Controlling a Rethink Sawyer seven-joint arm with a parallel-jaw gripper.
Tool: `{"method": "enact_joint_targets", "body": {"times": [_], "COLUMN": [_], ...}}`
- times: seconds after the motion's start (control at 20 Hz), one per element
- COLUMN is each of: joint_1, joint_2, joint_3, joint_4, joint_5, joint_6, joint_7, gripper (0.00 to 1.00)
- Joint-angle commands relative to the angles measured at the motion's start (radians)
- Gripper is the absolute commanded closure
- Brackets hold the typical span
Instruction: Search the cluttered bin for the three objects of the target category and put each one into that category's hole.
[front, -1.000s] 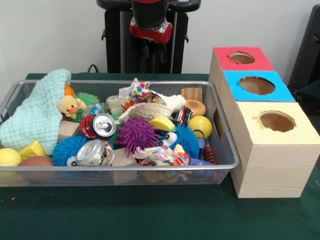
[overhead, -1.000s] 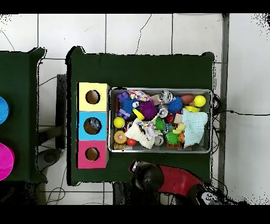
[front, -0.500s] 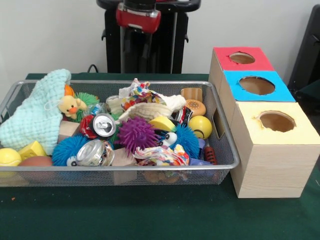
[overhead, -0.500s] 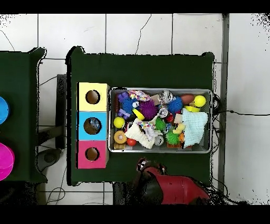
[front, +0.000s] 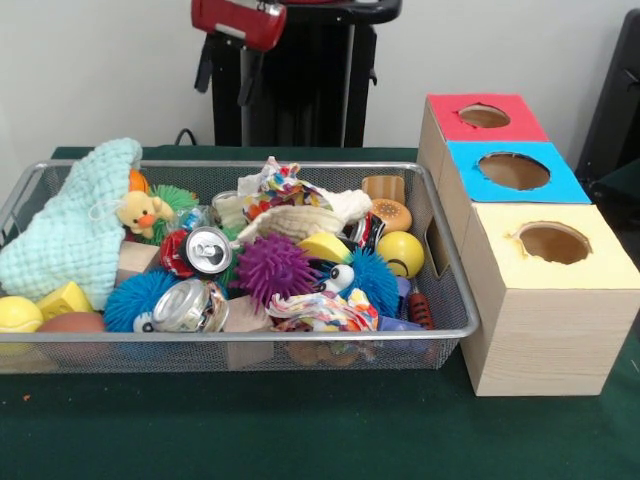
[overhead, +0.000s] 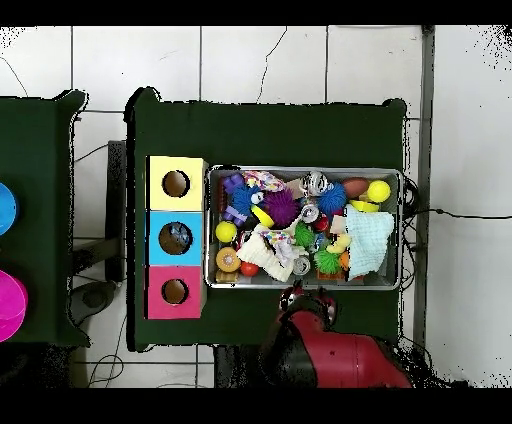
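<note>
A wire mesh bin (front: 455, 300) (overhead: 404, 230) holds a heap of toys: a purple spiky ball (front: 272, 268), blue fuzzy balls (front: 135, 298), crushed cans (front: 208, 250), a yellow ball (front: 401, 253), wooden pieces (front: 384, 188) and a mint cloth (front: 78, 225) with a yellow duck (front: 140, 212). To the right stands a wooden box with a red hole (front: 484, 116), a blue hole (front: 514, 170) and a yellow hole (front: 553, 242). My gripper (front: 225, 80) (overhead: 305, 297) hangs open and empty behind the bin's far rim, high above it.
The box (overhead: 176, 236) sits against the bin's short side. Green table cloth (front: 300, 420) lies in front of the bin. Another green table with blue and pink discs (overhead: 8, 300) stands at the overhead view's left edge.
The arm has swung sideways along the bin's far rim, leftward in the front view, and risen. Nothing in the bin has moved.
</note>
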Motion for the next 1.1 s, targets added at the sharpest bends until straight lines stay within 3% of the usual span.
{"method": "enact_joint_targets", "body": {"times": [0.05, 0.3, 0.6, 1.1], "joint_1": [0.072, 0.077, 0.080, 0.054], "joint_2": [0.280, 0.414, 0.476, 0.553], "joint_3": [-0.118, -0.117, -0.117, -0.126], "joint_4": [-0.232, -0.272, -0.304, -0.349], "joint_5": [0.029, 0.117, 0.171, 0.179], "joint_6": [-0.319, -0.441, -0.458, -0.505], "joint_7": [0.089, 0.081, 0.062, 0.066], "gripper": [0.00, 0.00, 0.00, 0.00]}}
